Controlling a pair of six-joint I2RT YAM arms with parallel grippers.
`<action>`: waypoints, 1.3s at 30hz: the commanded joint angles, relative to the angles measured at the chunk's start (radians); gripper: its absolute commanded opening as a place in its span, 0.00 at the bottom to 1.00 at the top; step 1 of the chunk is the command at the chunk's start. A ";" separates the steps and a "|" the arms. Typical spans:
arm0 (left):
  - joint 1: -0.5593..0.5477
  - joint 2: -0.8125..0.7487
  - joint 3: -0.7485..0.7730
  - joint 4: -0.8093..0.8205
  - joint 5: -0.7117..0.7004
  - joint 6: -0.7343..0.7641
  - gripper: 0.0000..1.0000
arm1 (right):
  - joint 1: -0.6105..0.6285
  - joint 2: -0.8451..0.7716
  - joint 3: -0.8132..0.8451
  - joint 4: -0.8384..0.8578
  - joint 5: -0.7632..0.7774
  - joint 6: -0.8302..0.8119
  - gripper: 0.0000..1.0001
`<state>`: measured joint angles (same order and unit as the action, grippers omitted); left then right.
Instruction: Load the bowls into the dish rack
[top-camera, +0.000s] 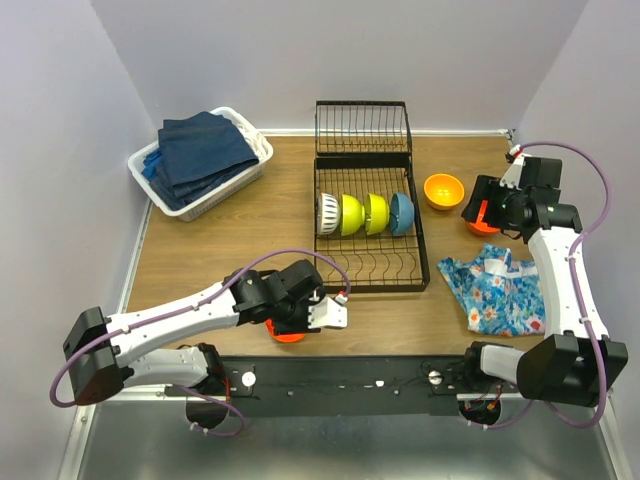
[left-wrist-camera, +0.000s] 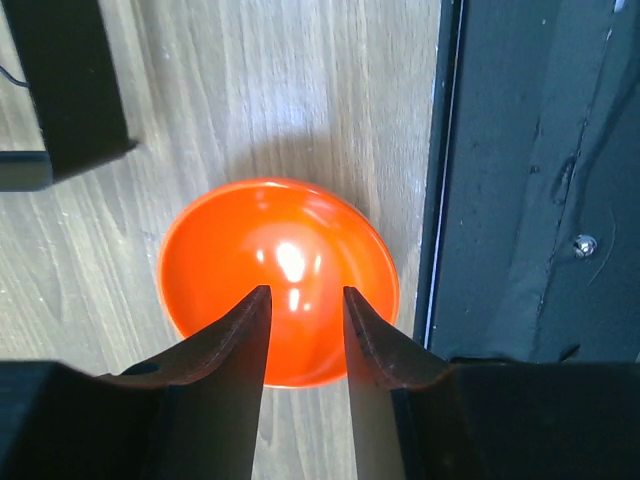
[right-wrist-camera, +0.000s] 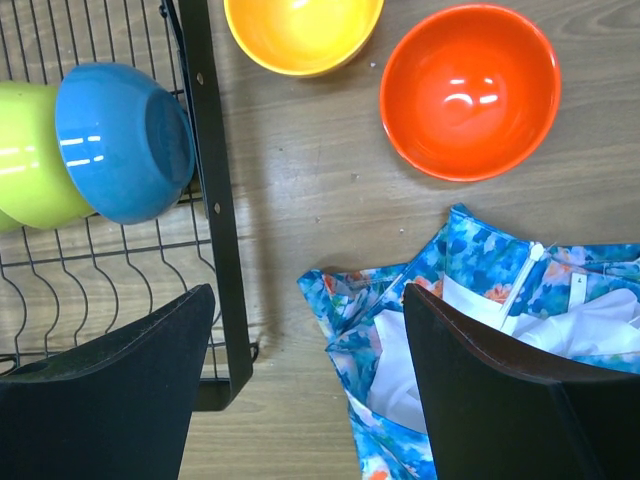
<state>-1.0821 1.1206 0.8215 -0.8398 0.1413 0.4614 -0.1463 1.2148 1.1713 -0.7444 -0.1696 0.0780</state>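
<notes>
Since four bowls already stand on edge in the slots of the dish rack (top-camera: 372, 288), namely the white ribbed bowl (top-camera: 328, 212), the lime-yellow bowls (top-camera: 352, 213) and the blue bowl (top-camera: 402, 212), I turn to the ones left on the table (top-camera: 200, 250). My left gripper (left-wrist-camera: 306, 295) sits over the near red-orange bowl (left-wrist-camera: 280, 250), which lies just beside the table's near edge, close to the rack's corner. My fingers (left-wrist-camera: 230, 340) reach over its near rim with a narrow gap between them, a stance that suits pinching the wall. That rim is visible between them, and they do not have it clamped yet.

My right gripper (right-wrist-camera: 307, 295) hangs spread wide and empty above bare wood, between the rack's corner and the floral cloth (right-wrist-camera: 480, 290). It is near the orange-yellow bowl (right-wrist-camera: 303, 30) and the far red-orange bowl (right-wrist-camera: 470, 90). I judge it is parked there to take those next. By my count three bowls remain unloaded.
</notes>
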 joint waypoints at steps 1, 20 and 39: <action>-0.007 0.008 0.016 -0.053 0.017 0.008 0.42 | -0.010 -0.014 -0.015 0.014 -0.025 -0.007 0.84; -0.093 0.033 -0.091 -0.021 0.049 0.040 0.41 | -0.012 -0.026 -0.033 0.011 -0.025 -0.017 0.84; -0.093 -0.125 -0.053 -0.301 0.142 0.198 0.00 | -0.012 -0.018 -0.045 0.010 -0.056 -0.004 0.84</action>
<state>-1.1675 1.0775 0.7258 -0.9474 0.1558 0.5388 -0.1463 1.2095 1.1469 -0.7418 -0.1978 0.0742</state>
